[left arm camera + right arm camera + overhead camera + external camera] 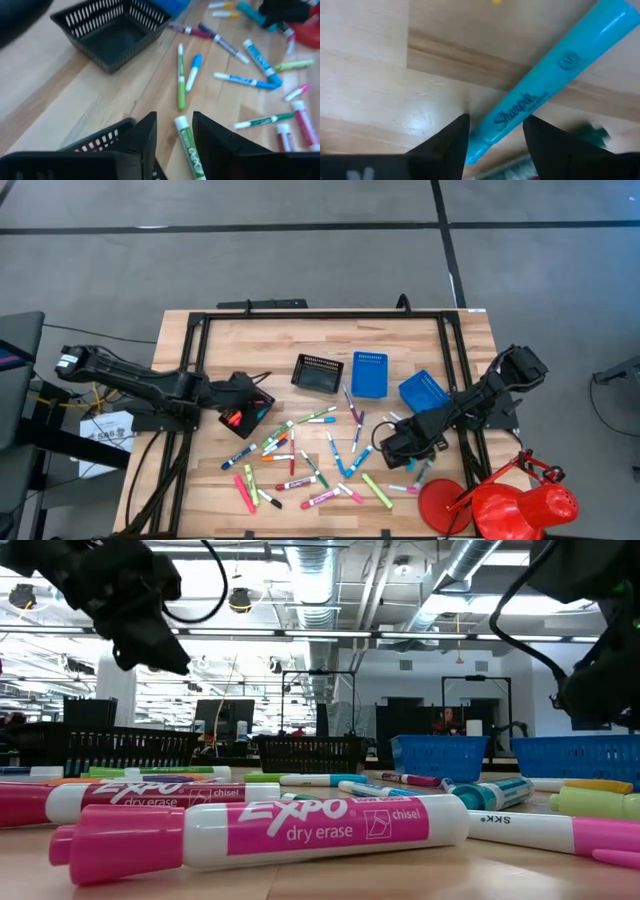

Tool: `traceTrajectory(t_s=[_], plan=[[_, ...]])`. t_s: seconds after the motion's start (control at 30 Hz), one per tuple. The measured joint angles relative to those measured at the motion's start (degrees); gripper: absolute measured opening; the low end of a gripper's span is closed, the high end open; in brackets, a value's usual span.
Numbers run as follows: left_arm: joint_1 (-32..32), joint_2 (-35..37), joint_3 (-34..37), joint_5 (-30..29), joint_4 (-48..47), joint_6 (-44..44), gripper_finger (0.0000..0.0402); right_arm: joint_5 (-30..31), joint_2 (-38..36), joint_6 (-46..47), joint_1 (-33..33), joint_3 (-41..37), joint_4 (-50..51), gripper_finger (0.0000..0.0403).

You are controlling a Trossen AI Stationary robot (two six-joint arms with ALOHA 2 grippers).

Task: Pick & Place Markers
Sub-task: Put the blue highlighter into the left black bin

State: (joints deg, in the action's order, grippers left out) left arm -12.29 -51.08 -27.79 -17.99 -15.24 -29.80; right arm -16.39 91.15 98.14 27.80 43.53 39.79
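Across the bench (215, 470), capped markers (320, 460) lie scattered; the right pincer (495, 132) straddles, apparently ungripped, a turquoise Sharpie (545, 80), the left pincer (174, 132) open.

My two arms are dark, jointed links with black cables trailing from them. My left arm (130, 380) carries a white label near its base end. Each pincer ends in two matte black fingers (145, 140) with flat, angular, wedge-shaped tips (447, 145).
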Motion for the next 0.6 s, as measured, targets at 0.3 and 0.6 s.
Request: traceTrajectory(t_s=[0.3,0.6], plan=[[0.08,2.52,0.0,-1.04,0.32,1.91,0.012,3.74,-0.24,-3.54,-0.33,-1.34,-1.54,0.0158],[0.09,2.52,0.0,-3.64,3.19,3.02,0.012,3.24,-0.08,-4.44,-0.52,0.03,-1.98,0.0062]])
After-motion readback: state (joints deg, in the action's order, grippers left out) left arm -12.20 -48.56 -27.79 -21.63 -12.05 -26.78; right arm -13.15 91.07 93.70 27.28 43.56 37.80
